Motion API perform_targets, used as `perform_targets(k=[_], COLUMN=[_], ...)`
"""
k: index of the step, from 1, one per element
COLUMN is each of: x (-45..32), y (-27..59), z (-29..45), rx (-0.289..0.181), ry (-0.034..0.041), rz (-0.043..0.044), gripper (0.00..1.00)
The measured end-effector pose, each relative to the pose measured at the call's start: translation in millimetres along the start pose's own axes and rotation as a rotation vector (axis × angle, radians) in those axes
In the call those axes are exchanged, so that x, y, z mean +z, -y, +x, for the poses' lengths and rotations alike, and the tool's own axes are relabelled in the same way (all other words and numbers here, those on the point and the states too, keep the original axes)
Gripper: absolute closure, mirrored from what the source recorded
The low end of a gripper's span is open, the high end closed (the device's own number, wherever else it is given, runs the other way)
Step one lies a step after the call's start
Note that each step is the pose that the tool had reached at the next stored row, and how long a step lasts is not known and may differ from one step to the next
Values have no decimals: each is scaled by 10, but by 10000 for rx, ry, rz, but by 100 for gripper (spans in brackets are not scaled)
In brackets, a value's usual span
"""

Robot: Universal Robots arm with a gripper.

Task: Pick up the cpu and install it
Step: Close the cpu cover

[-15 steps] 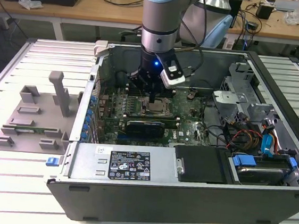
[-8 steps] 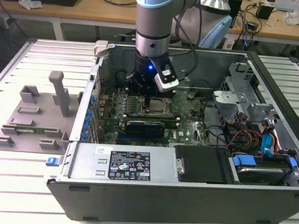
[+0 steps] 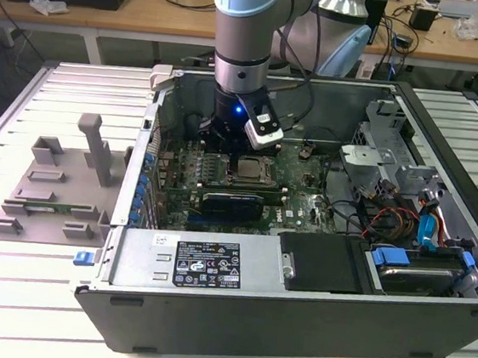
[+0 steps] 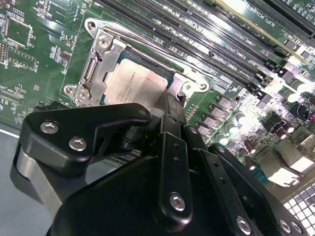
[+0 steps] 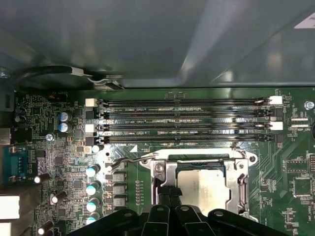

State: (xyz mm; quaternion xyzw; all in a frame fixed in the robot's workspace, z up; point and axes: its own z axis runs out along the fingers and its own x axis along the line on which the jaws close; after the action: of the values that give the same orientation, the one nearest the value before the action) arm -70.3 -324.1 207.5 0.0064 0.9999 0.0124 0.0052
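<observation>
Slatted white table (image 3: 11, 309), with an open computer case (image 3: 292, 321) lying on it; desks and cables blur together behind.

- cpu (image 4: 135, 84): silver-white top, lying flat inside the motherboard socket. Near corner hidden behind black gripper linkage in both wrist views.
- Socket frame (image 4: 100, 63): bright metal, hugging the cpu's sides. A thin wire lever (image 5: 129, 161) stands clear along one side.
- gripper (image 4: 170, 104): its black tip reaches the cpu's edge. Contact or a small gap, cannot tell. The pincer is pressed together.
- Memory slots (image 5: 182, 120): four long parallel rows just past the socket, no sticks seated in them.
- Capacitors (image 5: 92, 189): a row of silver-topped cans beside the socket; lower ones cut off by the picture edge.
- Arm (image 3: 244, 51): grey and pale blue, coming straight down into the case, a blue light at the wrist. It blocks the board beneath it in the exterior view.
- Labelled metal box (image 3: 204, 265) along the case's near wall.
- Tangle of coloured wires (image 3: 389, 219) toward the exterior view's right.
- Grey fixture tray (image 3: 50, 185) with upright posts on the table, right beside the case, on the exterior view's left.
</observation>
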Motion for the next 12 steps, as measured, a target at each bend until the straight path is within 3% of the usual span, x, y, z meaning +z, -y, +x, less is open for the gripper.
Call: perform_targets(k=[12], x=[38], y=[2], z=[42], rx=[-2], ry=[-1], rz=[2], gripper=[89])
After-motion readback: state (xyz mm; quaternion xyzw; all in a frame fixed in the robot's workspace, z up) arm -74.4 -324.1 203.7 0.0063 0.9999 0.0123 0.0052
